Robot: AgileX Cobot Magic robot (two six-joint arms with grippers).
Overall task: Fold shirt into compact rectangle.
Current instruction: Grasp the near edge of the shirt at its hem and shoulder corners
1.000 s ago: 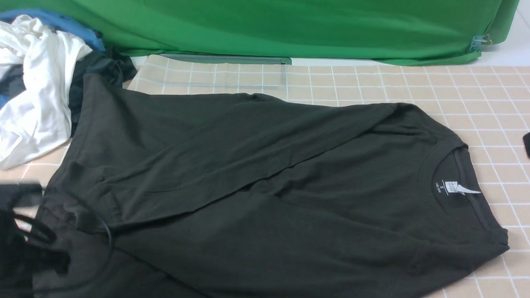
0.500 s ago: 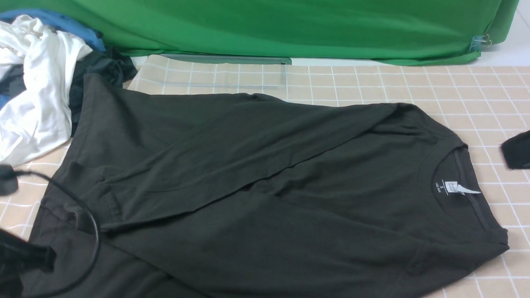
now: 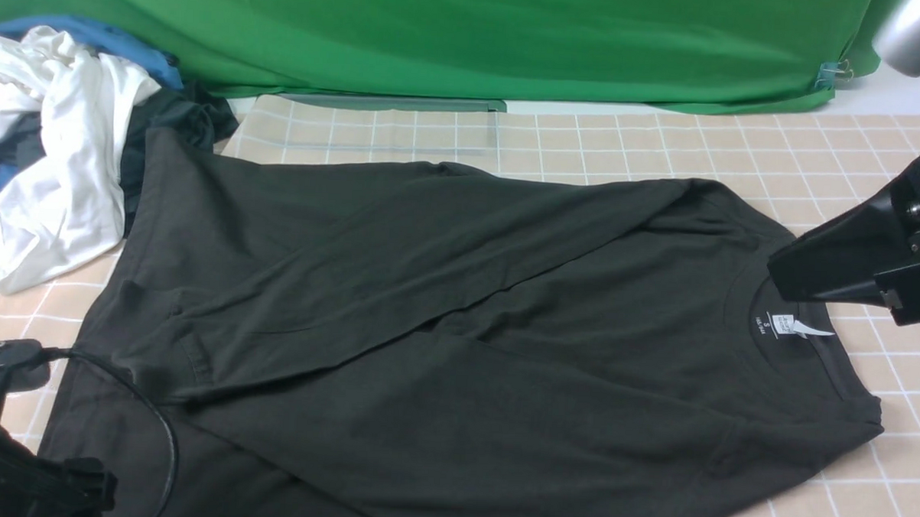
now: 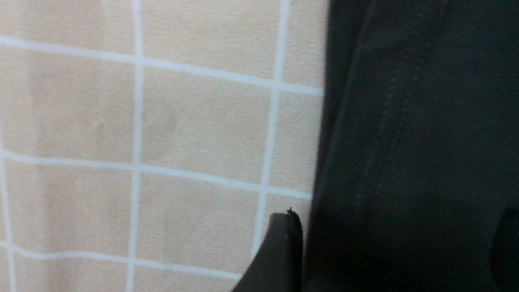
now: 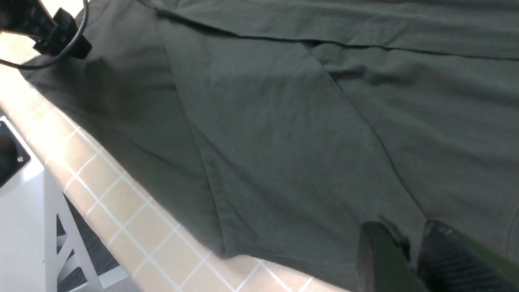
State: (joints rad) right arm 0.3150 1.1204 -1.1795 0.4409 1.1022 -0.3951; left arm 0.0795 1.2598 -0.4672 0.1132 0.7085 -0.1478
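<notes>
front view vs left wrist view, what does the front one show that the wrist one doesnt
Only the front view: the whole shirt spread out, its neck tag with the right end effector close by, the white garment, the green backdrop. Only the left wrist view: the hem stitching up close, with one finger of the left end effector at the fabric's edge. Both: the shirt's dark fabric on the checked tablecloth.
</notes>
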